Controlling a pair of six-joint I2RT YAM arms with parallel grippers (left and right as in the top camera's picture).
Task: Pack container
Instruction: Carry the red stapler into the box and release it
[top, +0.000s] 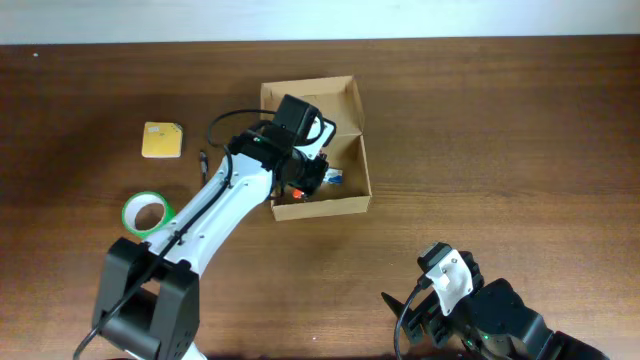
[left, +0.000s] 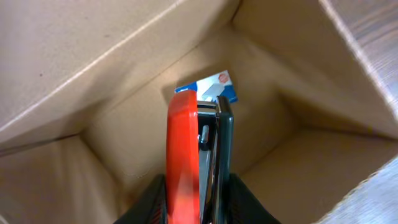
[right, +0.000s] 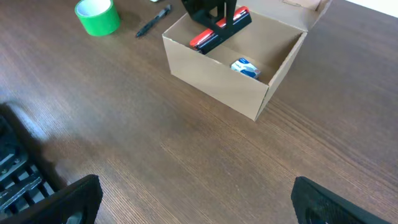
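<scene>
The tan cardboard container (top: 352, 180) stands open at the table's middle back, its flap lid raised at the far side. My left gripper (top: 305, 182) is held just above it, shut on a red and black stapler (left: 198, 155). The stapler also shows in the right wrist view (right: 219, 30), held over the box's left part. A small blue and white packet (left: 214, 86) lies on the box floor; it also shows in the right wrist view (right: 245, 68). My right gripper (right: 196, 199) is open and empty, well above bare table at the front right (top: 440, 305).
A green tape roll (top: 146, 213) lies left of the left arm. A yellow sponge-like pad (top: 162, 140) lies at the back left. A black pen (right: 153, 21) lies on the table left of the box.
</scene>
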